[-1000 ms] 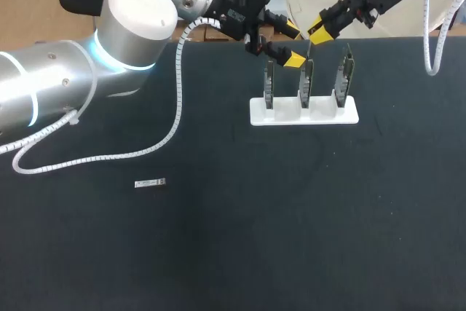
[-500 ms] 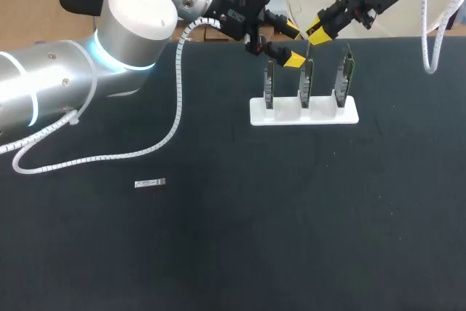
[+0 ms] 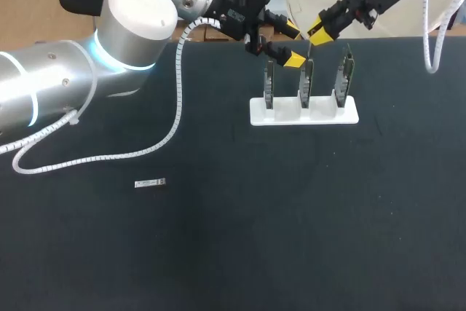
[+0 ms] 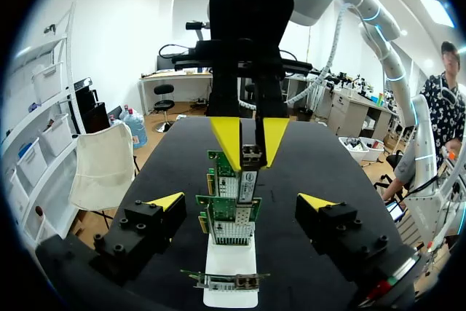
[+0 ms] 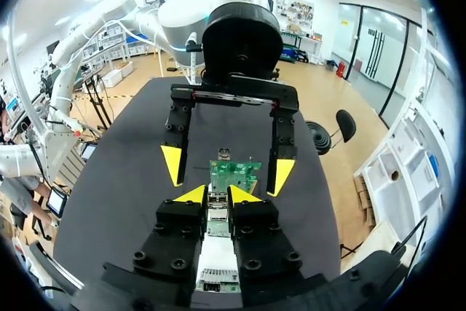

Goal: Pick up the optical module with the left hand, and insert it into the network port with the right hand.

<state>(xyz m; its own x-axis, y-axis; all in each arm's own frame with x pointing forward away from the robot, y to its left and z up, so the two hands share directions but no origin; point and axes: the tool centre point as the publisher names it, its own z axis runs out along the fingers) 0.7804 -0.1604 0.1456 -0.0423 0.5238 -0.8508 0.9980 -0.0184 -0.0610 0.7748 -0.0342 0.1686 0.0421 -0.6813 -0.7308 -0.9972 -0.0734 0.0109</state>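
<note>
Yellow-tipped right gripper clasping optical module, left gripper spread, near table far edge

Cards and the right gripper, clamping the optical module, stand before the left gripper.

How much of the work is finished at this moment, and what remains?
Seemingly done: the pickup and handover, since the left claw is open and empty. In hand: the right claw is shut on the optical module, held over the cards in the white holder. Left: seating it in a network port; I cannot tell if it has entered.
</note>
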